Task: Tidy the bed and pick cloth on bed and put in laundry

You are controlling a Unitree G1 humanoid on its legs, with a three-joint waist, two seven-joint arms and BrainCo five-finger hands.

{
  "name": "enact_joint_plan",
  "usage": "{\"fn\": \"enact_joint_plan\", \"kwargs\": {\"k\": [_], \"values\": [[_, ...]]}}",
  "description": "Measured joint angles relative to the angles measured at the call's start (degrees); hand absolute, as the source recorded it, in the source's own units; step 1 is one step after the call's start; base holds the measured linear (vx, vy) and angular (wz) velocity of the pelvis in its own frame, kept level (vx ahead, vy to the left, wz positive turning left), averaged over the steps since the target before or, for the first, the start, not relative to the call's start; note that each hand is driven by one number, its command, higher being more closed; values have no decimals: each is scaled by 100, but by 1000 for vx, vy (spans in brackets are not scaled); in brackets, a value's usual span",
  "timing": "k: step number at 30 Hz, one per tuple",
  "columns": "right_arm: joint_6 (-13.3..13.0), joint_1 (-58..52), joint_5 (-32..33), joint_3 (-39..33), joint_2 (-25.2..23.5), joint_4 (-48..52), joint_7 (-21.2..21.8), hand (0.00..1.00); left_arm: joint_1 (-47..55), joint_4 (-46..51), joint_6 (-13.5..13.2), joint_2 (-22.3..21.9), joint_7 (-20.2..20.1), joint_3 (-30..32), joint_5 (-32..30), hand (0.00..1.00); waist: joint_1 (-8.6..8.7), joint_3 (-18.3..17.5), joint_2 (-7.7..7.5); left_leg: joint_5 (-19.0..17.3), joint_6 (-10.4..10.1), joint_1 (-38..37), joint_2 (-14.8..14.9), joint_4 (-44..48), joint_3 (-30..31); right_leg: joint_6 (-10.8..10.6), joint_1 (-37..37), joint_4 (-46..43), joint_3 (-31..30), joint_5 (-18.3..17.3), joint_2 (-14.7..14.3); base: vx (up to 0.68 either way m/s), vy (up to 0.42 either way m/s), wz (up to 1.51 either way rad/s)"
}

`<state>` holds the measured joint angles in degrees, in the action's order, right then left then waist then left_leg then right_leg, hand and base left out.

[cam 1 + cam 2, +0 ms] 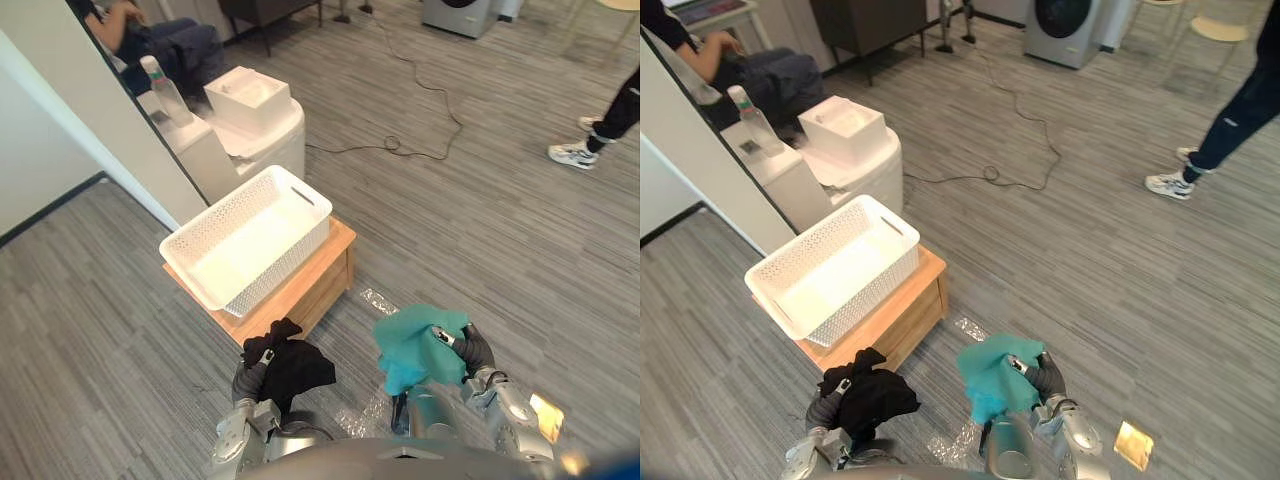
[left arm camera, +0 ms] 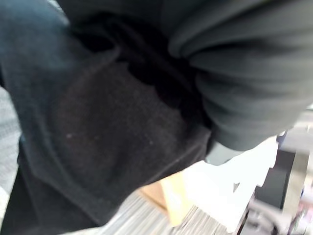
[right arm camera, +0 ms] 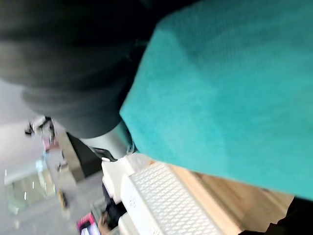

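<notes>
A white lattice laundry basket (image 1: 215, 207) stands empty on a low wooden stand (image 1: 322, 282) ahead of me and slightly left. My left hand (image 1: 248, 381) is low in the left eye view, shut on a bunched black cloth (image 1: 292, 366) that hangs just short of the stand's near corner. In the left wrist view the black cloth (image 2: 98, 137) covers the fingers. My right hand (image 1: 473, 353) is to the right at the same height, shut on a teal cloth (image 1: 412, 345) that drapes over it. The teal cloth (image 3: 230, 93) hangs close before the right wrist view, with the basket (image 3: 166, 205) beyond.
A white toilet (image 1: 262, 150) with a white box (image 1: 247, 96) and a spray bottle (image 1: 164, 88) stands behind the basket, beside a slanted white partition (image 1: 90, 110). A person (image 1: 165, 42) sits at the far left; another person's leg and shoe (image 1: 590, 140) are at the right. Clear plastic wrap (image 1: 378, 300) lies on the floor.
</notes>
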<state>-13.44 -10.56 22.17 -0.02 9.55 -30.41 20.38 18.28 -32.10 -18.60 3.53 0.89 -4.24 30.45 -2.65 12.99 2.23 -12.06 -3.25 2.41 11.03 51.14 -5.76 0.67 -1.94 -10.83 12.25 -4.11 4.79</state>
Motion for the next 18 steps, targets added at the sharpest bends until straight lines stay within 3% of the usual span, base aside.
{"fn": "enact_joint_plan", "kwargs": {"k": [2, 6, 7, 8, 9, 10, 11, 14, 15, 17, 18], "values": [[-21, -46, -6, -61, 20, 0, 141, 100, 114, 187, -3, -27, -7, -9, -58, 100, -40, -17, -4, -172, 50, 162, -4, -353, -622, 43, 435, 409, 223, -17, 29, 293, -246, 37], [-110, -66, -107, -34, -12, -1, 227, 100, 19, 570, -46, -88, -29, -20, -62, 100, 58, -44, -6, -159, 102, 257, -202, -2436, -2365, 5, 1009, 1058, 1117, 52, 9, 250, -136, 90], [-110, -54, -106, -29, 13, 7, 160, 100, -22, 647, -76, -192, -40, -30, -69, 100, 116, -97, -14, -70, 238, 256, -272, -2960, -2988, -26, 1128, 1133, 1471, 39, -41, 366, -110, 152], [-113, -25, -104, -28, 28, 16, 10, 100, -34, 641, -96, -302, -43, -53, -72, 100, 122, -152, 18, 262, 510, 240, -334, -3472, -3450, -115, 1154, 1108, 1728, -51, -99, 316, -65, 130], [-113, 4, -101, -27, 29, 17, -58, 100, -25, 624, -97, -327, -42, -86, -68, 100, 112, -187, 60, 475, 592, 192, -357, -3683, -3584, -148, 1160, 1065, 1836, -137, -133, 288, -21, 103], [-110, 117, -89, -28, 28, -7, -164, 100, -4, 578, -89, -314, -43, -133, -56, 100, 69, -213, 81, 589, 929, 63, -471, -4047, -3628, -201, 1197, 912, 1942, -352, -135, 324, 41, 68], [-116, 186, -66, 6, 0, -11, -221, 100, -10, 560, -78, -309, -39, -121, 10, 100, -14, -213, -52, 626, 937, -43, -607, -4186, -3590, -298, 1195, 675, 1990, -505, 5, 268, 43, 51], [-216, 457, -41, 95, -11, 46, -232, 100, 98, 560, -57, -298, -43, -96, 18, 100, -70, -222, -184, 366, 932, -187, -698, -4099, -3379, -552, 1059, -414, 2014, -905, 370, 328, 91, 54], [-339, 591, -39, 41, 30, 159, -267, 100, 70, 561, -43, -253, -65, -95, -29, 100, 18, -219, -188, 240, 918, -309, -736, -4058, -3058, -472, 569, -2109, 1895, -916, 783, 321, 84, 83], [-588, 596, -18, 10, 18, 401, -290, 100, 49, 553, -37, -66, -92, -166, -55, 100, 151, -177, -237, 173, 889, -527, -760, -4075, -2554, -394, 223, -2959, 1479, -1228, 946, 316, -3, 124], [-663, 588, -20, 8, 19, 517, -305, 100, 45, 547, -37, -4, -103, -205, -65, 100, 196, -173, -248, 168, 877, -577, -759, -4096, -2364, -384, 197, -2895, 1389, -1312, 928, 296, -97, 147]]}}
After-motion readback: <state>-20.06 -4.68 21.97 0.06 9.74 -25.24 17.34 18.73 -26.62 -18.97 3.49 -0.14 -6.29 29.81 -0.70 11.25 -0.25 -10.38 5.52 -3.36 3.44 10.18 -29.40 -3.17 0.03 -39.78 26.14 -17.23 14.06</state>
